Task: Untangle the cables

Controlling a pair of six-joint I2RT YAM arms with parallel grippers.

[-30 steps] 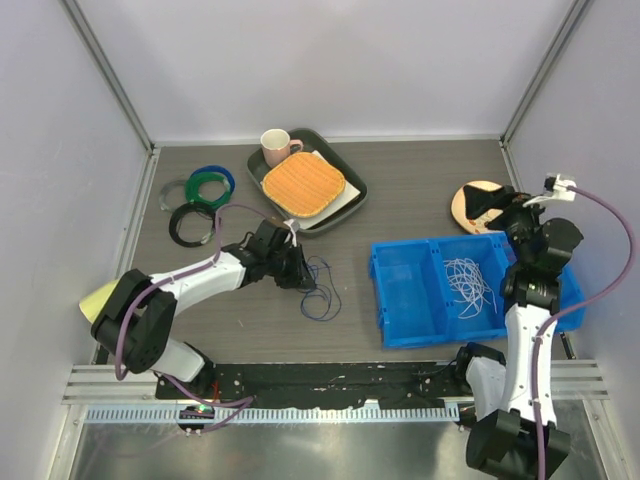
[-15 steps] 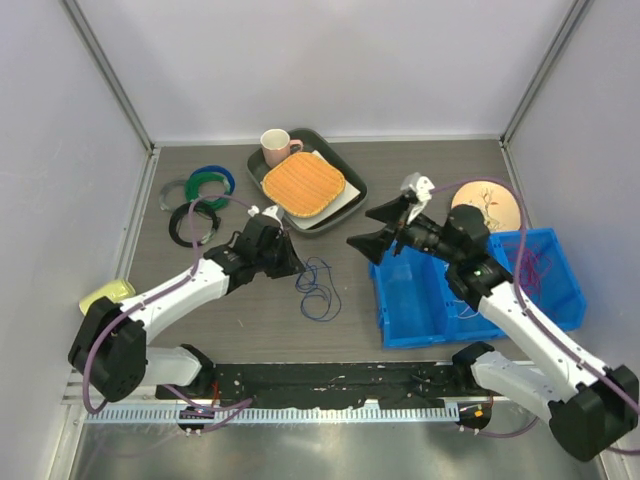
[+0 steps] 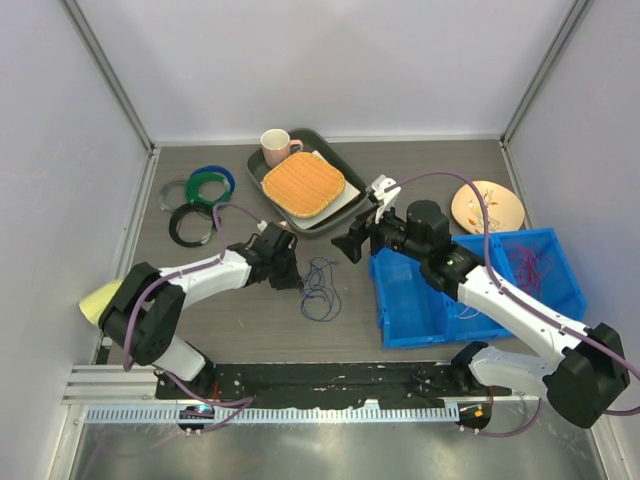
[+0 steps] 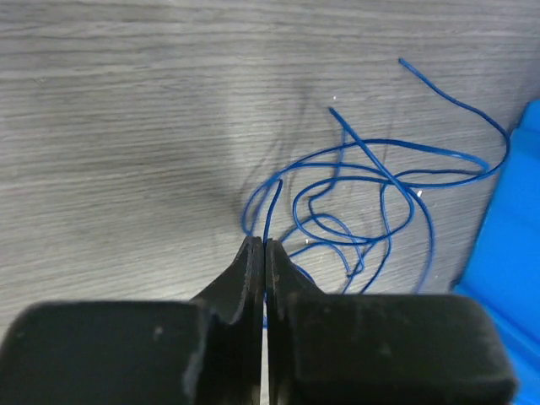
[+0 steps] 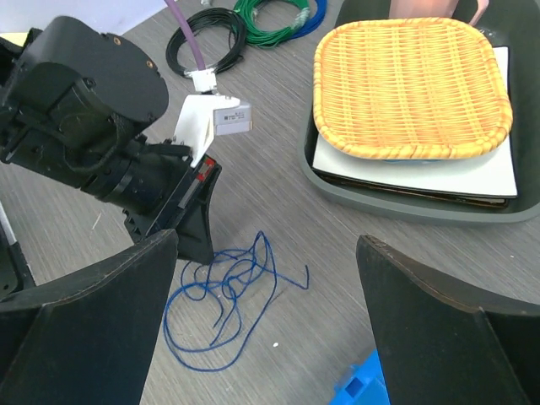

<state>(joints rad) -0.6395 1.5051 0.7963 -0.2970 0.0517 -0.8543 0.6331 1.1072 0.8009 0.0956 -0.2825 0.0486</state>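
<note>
One thin blue looping cable [image 3: 320,290] lies on the grey wood-grain table [image 3: 420,190] beside a blue plastic bin [image 3: 405,305], a strand pinched in the left gripper [image 4: 264,246], its jaws clenched; the right gripper [image 3: 348,246] hovers nearby, jaws wide apart.

- Found no legible word, brand, number or sign in any of the three views.
- Noticed one small grey sticker [image 5: 233,118] on the white mount [image 5: 199,128] just above the left gripper [image 5: 199,246]; print on it too blurred to read.
- Saw a faint leafy pattern on the round plate [image 3: 487,206], a drawing only, with no lettering.
- Spotted no marking on the blue bin [image 3: 400,300], the pink cup [image 3: 276,147] or the grey tray [image 3: 352,199].
</note>
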